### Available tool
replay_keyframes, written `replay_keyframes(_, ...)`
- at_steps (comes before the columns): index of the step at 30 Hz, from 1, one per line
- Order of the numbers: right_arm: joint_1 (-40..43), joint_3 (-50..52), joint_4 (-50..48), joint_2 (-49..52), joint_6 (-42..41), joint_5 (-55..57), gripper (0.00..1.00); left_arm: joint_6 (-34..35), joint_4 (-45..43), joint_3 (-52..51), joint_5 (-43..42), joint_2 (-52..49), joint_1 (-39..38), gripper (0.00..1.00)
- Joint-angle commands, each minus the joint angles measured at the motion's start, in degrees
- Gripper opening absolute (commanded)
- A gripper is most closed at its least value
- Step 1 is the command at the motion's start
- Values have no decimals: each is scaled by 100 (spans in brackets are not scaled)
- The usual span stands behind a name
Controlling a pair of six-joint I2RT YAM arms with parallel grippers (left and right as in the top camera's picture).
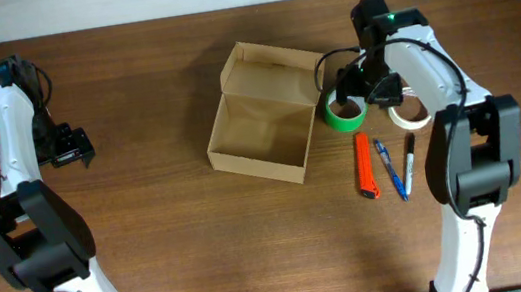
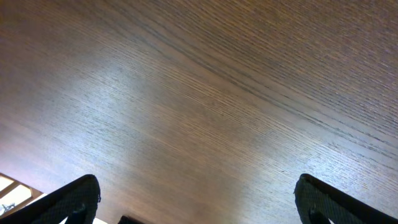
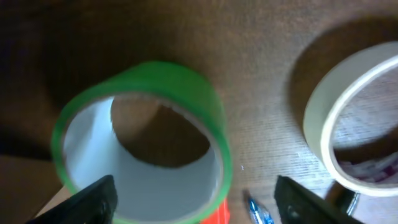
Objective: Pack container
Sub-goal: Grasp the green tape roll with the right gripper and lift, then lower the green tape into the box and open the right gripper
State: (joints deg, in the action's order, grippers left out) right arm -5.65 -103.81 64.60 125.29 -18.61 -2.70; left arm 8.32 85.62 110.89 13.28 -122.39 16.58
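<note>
Hovering with jaws apart over the green tape (image 3: pixel 174 78), the right gripper (image 3: pixel 199 199) seems set to grasp it; the empty box (image 1: pixel 259 136) lies just left of it. The left gripper (image 2: pixel 199 199) hangs open, well apart.

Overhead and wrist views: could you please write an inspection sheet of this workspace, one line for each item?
Surface: dark wooden table, no spill seen.
Job's things: container open, flap lid up, nothing seen inside.
Clutter: to the container's right lie a green tape roll, cream tape roll, orange cutter, blue pen and black pen.
Grippers: left claw open over bare wood; right claw open above the green tape roll.
Cables: black cables along both arms, one looping near the container's flap.
Surroundings: pale strip beyond the table's far edge; nothing else seen.
</note>
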Motion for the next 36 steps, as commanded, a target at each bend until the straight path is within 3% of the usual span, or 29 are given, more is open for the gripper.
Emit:
replay_keyframes(1,17,-63,-96,284,-308,-11,72,-70,-17,-39,-44,48,9,100)
replay_keyframes(3,17,-61,-138,391,-372,-9,63,-68,-17,-39,-44,48,9,100)
replay_keyframes(8,17,-61,-149,629,-494,63,32,-70,-17,-39,-44,48,11,100)
replay_keyframes(10,17,-57,-146,651,-658,140,5,-70,-17,-39,-44,48,9,100)
replay_keyframes(17,173,-79,-76,501,-688,164,4,-68,-17,-39,-44,48,11,100)
replay_keyframes(29,721,-240,-59,-2026,-68,162,4,-68,-17,-39,-44,48,9,100)
replay_keyframes(34,361,-240,151,-3136,66,37,4,-70,-17,-39,-44,48,9,100)
replay_keyframes(36,-149,-240,267,-3488,199,15,4,-68,-17,-39,-44,48,9,100)
